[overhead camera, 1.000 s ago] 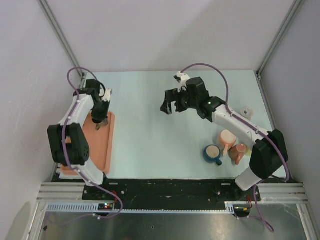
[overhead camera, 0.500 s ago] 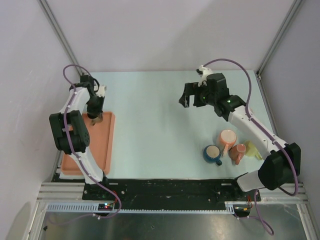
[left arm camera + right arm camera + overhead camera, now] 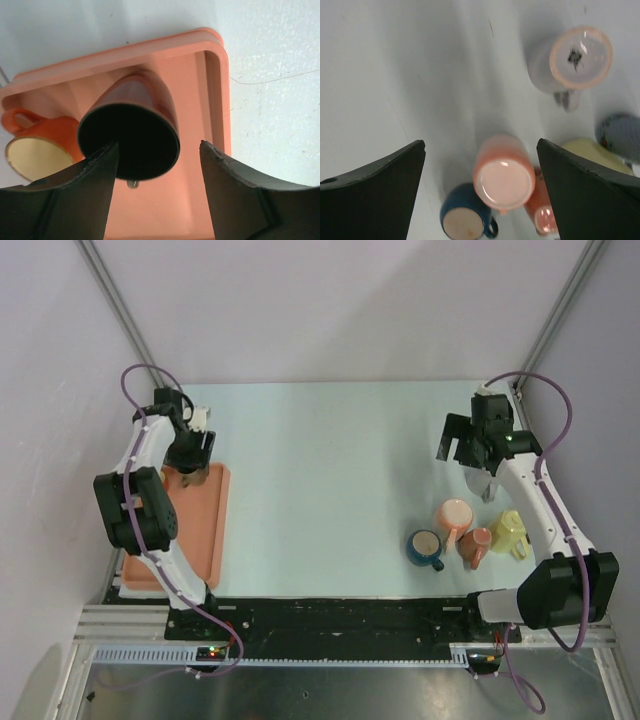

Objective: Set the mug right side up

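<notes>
Straddling the dark red mug [image 3: 145, 107], the left claw [image 3: 157, 150] has its jaws parted and grips nothing. One finger stands clear of the rim and the other sits close against it. The mug sits mouth up on the orange tray [image 3: 217, 100] at the bench's [image 3: 330, 470] nine o'clock edge, with an orange mug [image 3: 45, 135] just beside it at nine o'clock.

The step looks like letting go. The claw should rise straight up without drifting sideways, so neither finger clips the rim.

The right claw [image 3: 481, 142], wide open and empty, hangs over a pink mug [image 3: 504, 180] and a blue mug [image 3: 462, 220], both base up, at the bench's four o'clock.

Orange mug [image 3: 50, 137] half hidden, grey-blue mug [image 3: 620, 136] cropped right
</notes>
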Action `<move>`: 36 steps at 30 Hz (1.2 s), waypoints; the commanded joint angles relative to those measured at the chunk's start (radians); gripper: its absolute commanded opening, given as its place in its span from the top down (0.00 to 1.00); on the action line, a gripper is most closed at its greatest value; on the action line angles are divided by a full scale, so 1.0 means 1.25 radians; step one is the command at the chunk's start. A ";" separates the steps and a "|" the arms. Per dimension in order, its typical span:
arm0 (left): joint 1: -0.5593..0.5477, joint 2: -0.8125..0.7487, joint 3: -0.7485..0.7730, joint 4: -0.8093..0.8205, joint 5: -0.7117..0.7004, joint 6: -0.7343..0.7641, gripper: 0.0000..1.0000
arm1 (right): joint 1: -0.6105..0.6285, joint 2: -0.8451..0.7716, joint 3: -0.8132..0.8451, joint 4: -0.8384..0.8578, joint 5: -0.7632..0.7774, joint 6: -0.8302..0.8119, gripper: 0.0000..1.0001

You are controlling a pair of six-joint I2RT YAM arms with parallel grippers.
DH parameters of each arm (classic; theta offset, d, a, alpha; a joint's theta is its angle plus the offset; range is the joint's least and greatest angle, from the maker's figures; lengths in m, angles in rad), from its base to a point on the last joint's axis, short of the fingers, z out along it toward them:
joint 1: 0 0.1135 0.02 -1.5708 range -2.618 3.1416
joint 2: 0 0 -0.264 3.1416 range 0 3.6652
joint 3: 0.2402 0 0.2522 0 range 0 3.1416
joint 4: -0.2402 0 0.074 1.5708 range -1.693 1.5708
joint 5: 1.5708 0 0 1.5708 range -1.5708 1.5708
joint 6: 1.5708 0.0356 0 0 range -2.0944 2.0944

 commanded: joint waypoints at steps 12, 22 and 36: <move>-0.002 -0.144 0.053 -0.014 -0.006 0.059 0.27 | 0.051 -0.123 -0.090 -0.354 0.072 0.197 0.23; -0.057 -0.177 0.077 -0.028 0.054 0.040 0.27 | 0.076 -0.111 -0.275 -0.196 0.009 0.292 0.46; -0.068 -0.206 0.081 -0.038 0.063 0.047 0.27 | 0.075 0.033 -0.362 -0.011 0.088 0.266 0.56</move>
